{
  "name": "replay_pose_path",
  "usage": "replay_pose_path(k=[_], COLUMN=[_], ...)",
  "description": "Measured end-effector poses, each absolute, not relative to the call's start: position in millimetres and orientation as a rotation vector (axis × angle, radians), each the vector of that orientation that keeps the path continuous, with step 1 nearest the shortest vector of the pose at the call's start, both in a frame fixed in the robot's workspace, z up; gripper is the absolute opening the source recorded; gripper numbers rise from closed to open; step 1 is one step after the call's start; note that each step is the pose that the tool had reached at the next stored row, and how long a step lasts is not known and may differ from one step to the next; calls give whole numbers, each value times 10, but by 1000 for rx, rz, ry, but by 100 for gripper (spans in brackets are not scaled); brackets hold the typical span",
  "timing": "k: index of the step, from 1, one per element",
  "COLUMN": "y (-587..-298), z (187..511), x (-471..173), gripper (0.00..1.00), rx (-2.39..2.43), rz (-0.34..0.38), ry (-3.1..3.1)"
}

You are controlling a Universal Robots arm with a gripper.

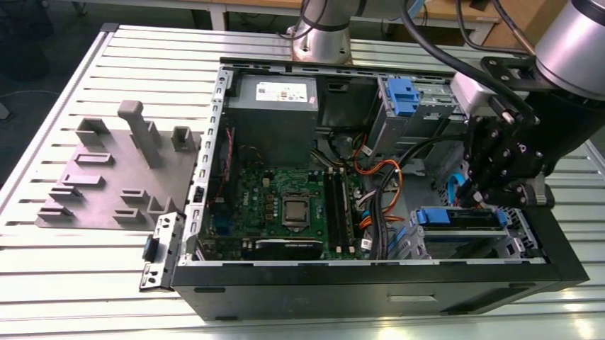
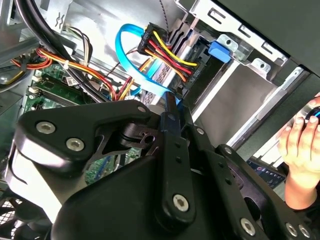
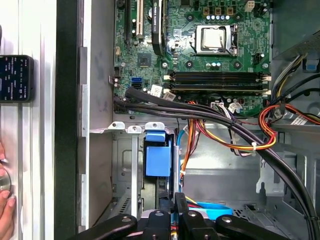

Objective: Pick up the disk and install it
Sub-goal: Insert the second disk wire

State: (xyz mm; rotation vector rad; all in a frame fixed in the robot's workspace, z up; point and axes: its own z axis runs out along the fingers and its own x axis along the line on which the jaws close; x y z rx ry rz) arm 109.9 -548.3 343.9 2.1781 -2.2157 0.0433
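Gripper (image 1: 494, 190), lower right of the exterior view, fingers pressed together on the blue cable above the disk (image 1: 460, 217), part-seated in the bay (image 1: 525, 237). Risk: loose cables (image 1: 378, 205) snagging; tilt could jam it.

Green motherboard (image 3: 200, 55), blue drive handle (image 3: 157, 160), grey slotted holder (image 1: 118, 173), red, yellow and orange cables (image 2: 165, 55), black gripper (image 1: 492, 195).

Thing: disk (image 1: 458, 217)
Look: a blue plastic end handle shows; the silver body is mostly hidden
Pose: standing on its edge, slid into a grey metal bay (image 1: 525, 237), handle end outward
Place: in the exterior view, at about 4 o'clock inside the open computer case (image 1: 378, 290)
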Motion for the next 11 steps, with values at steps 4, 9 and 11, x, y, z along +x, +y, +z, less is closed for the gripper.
replay_pose_path(k=[4, 9, 11], y=[-5508, -5530, -5546], z=[3435, 3433, 3430], x=[1096, 1080, 1079], gripper=[16, 16, 16], rx=[2184, 2192, 2194], rz=[36, 37, 39], ry=[-2221, -2227, -2228])
